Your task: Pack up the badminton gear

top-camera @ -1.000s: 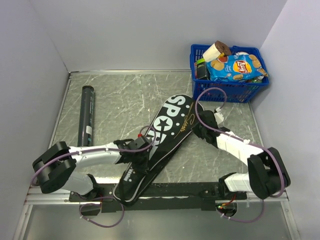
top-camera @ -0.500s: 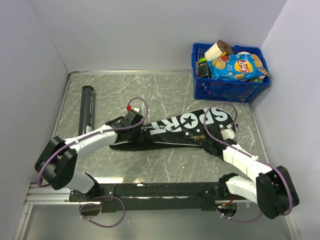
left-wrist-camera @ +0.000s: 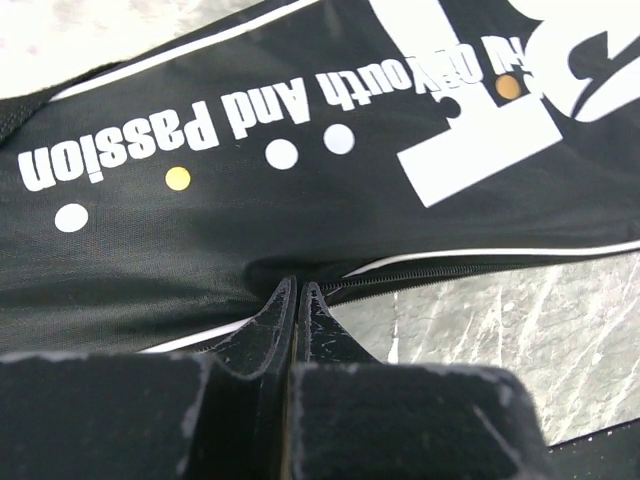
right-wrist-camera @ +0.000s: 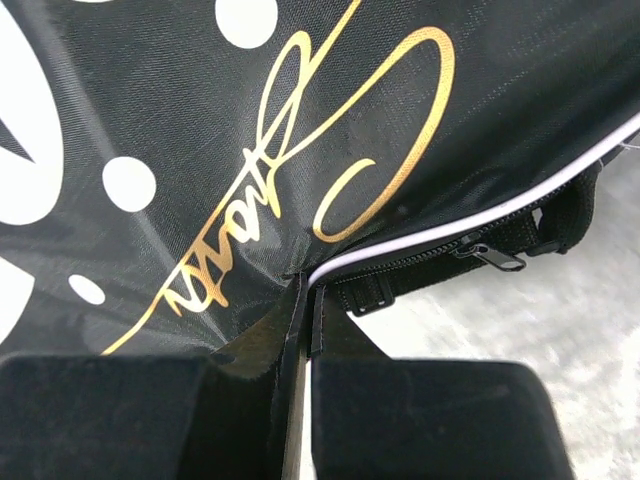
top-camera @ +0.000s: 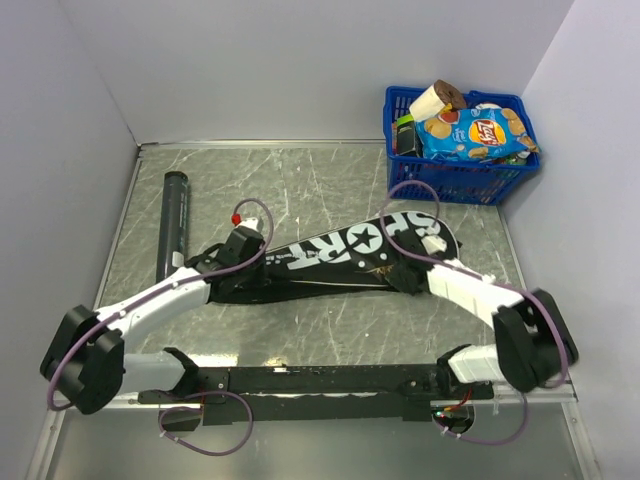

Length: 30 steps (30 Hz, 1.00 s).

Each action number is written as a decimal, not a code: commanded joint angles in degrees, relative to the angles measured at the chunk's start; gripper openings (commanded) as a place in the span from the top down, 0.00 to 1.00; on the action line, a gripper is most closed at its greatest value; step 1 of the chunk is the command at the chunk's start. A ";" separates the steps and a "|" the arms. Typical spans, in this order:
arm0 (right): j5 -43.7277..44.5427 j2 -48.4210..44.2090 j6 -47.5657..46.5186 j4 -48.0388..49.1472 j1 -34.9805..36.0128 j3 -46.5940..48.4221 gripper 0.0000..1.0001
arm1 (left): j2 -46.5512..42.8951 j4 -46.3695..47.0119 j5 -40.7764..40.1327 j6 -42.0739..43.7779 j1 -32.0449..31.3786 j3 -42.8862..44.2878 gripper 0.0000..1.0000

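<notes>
Black racket-shaped fabric "SPORT" cover (top-camera: 335, 258) lies mid-table. Left gripper (left-wrist-camera: 297, 292) pinched shut on handle-end hem, right gripper (right-wrist-camera: 305, 288) likewise on head-end hem. Best: shift both ends level, together, fabric taut.

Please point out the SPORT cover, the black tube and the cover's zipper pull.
SPORT cover (top-camera: 335, 258): top external view, on the printed face near its middle.
black tube (top-camera: 173, 225): top external view, halfway along its length.
zipper pull (right-wrist-camera: 492, 257): right wrist view, on the metal tab below the white piping.
</notes>
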 commanded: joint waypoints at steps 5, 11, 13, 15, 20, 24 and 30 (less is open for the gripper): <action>-4.19 14.20 -8.74 3.79 2.10 11.75 1.00 | -5.21 2.08 -0.76 -0.16 2.02 -1.17 0.99; -2.52 12.05 -11.38 1.15 2.98 15.19 0.67 | -8.81 3.13 1.09 -1.13 2.19 -3.37 0.99; -2.34 8.09 -12.17 -0.95 2.98 14.57 0.55 | -10.13 3.40 1.44 -1.48 2.28 -3.98 0.99; -1.91 5.44 -13.84 -3.41 3.07 14.75 0.51 | -11.10 3.57 2.32 -1.57 2.28 -4.07 0.99; -0.33 -0.10 -20.59 -13.69 2.98 16.67 0.48 | -13.03 4.36 3.29 -1.66 2.20 -4.77 0.66; 1.78 -1.16 -24.21 -18.27 2.89 17.47 0.48 | -14.87 5.94 7.68 -0.78 2.28 -5.39 0.31; 4.69 1.21 -26.68 -19.68 0.88 16.59 0.49 | -13.66 8.66 8.92 -1.13 2.19 -4.96 0.28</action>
